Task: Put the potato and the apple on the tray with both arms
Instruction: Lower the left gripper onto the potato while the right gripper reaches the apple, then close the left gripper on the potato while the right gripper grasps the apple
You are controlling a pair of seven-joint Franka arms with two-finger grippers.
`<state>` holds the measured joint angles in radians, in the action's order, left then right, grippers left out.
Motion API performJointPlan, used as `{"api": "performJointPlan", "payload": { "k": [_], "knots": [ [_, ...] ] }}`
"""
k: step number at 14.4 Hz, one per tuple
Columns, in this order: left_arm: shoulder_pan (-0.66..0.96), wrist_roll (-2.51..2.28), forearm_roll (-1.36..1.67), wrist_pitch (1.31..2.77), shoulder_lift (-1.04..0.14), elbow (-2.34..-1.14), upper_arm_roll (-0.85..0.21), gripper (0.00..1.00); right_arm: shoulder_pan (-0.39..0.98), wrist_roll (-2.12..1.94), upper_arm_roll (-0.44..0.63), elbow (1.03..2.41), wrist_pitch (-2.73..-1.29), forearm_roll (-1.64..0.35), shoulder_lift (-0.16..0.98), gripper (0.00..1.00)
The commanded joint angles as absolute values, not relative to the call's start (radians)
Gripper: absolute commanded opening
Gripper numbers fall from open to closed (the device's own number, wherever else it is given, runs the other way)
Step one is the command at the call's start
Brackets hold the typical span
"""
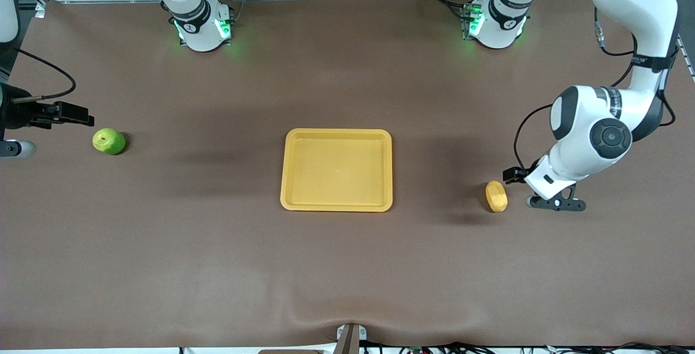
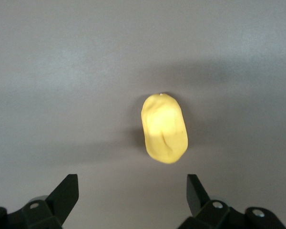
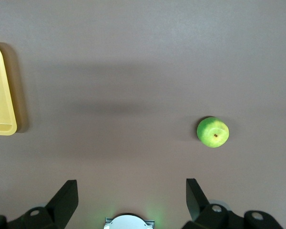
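The yellow-orange tray (image 1: 336,202) lies at the table's middle, with nothing in it. The green apple (image 1: 108,140) sits toward the right arm's end; the yellow-orange potato (image 1: 496,196) sits toward the left arm's end. My right gripper (image 1: 81,117) hovers open and empty beside the apple. In the right wrist view the apple (image 3: 213,132) lies off to one side of the open gripper (image 3: 131,188), and the tray's corner (image 3: 2,95) shows. My left gripper (image 1: 516,175) hovers open and empty beside the potato. In the left wrist view the potato (image 2: 164,128) lies just ahead of the gripper (image 2: 132,183).
The brown table cover (image 1: 217,261) spreads wide around the tray. The two arm bases (image 1: 202,25) (image 1: 497,20) stand along the table's back edge; the right arm's base (image 3: 128,222) also shows in the right wrist view. A small bracket (image 1: 350,337) sits at the front edge.
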<state>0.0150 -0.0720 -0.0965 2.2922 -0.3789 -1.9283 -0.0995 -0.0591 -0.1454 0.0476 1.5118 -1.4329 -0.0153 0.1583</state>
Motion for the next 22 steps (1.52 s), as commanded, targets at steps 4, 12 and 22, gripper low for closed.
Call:
{"api": "performJointPlan", "payload": {
  "k": [4,12,22],
  "knots": [
    [0.020,-0.152,-0.094,2.434,-0.462,-1.931,-0.103,1.00,-0.103,-0.140,0.037,1.520,-1.372,0.032,0.195,1.00],
    [0.055,-0.350,-0.094,2.531,-0.546,-1.924,-0.103,1.00,-0.130,-0.140,0.106,1.666,-1.427,0.043,0.195,1.00],
    [0.057,-0.353,-0.094,2.536,-0.563,-1.918,-0.103,0.00,-0.153,-0.147,0.178,1.821,-1.592,0.041,0.198,1.00]
  ]
}}
